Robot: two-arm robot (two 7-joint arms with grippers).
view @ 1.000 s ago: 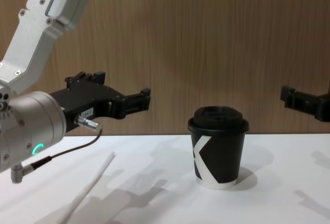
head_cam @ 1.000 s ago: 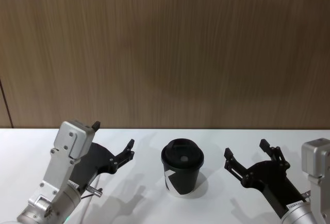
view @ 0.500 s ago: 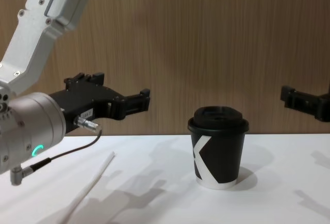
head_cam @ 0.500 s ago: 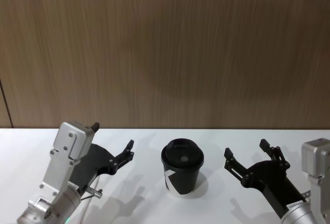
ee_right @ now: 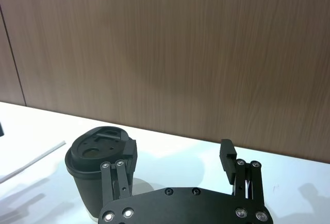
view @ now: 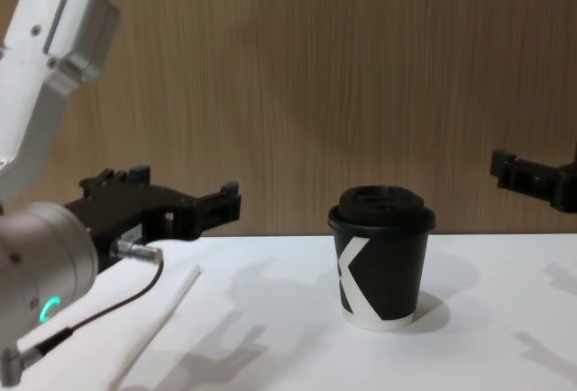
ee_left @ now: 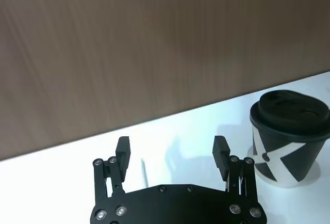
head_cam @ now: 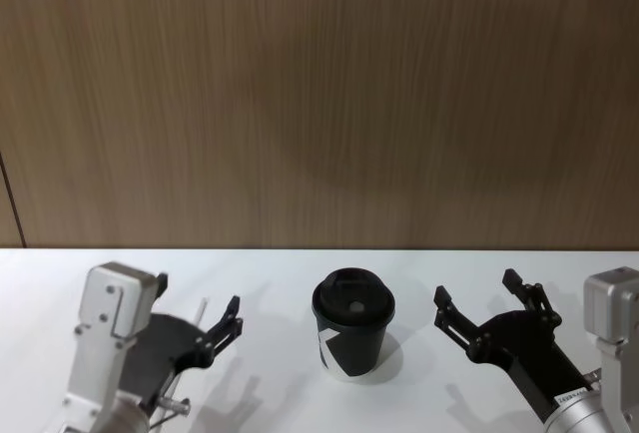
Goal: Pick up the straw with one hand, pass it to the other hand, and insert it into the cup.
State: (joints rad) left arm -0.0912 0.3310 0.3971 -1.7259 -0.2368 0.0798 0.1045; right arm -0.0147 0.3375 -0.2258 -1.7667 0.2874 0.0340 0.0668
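The black lidded cup (head_cam: 352, 325) stands upright on the white table, also seen in the chest view as the cup (view: 381, 265). The thin white straw (view: 162, 319) lies flat on the table to the cup's left. My left gripper (view: 189, 191) hangs open just above the straw's far end, holding nothing. In the left wrist view the straw (ee_left: 145, 170) lies on the table between the open fingers of the gripper (ee_left: 171, 146). My right gripper (head_cam: 475, 288) hovers open and empty to the right of the cup, apart from it. The right wrist view shows the cup (ee_right: 98, 162) and the straw (ee_right: 31, 162) beyond it.
A brown wood-grain wall (head_cam: 319, 104) closes off the back of the white table (head_cam: 290, 273). A black cable (view: 108, 305) loops from my left wrist down near the straw. Bare table lies in front of the cup and to its right.
My left gripper has dropped lower and drawn back to the left, now closer to the table over the straw. The right gripper, cup and straw have not moved.
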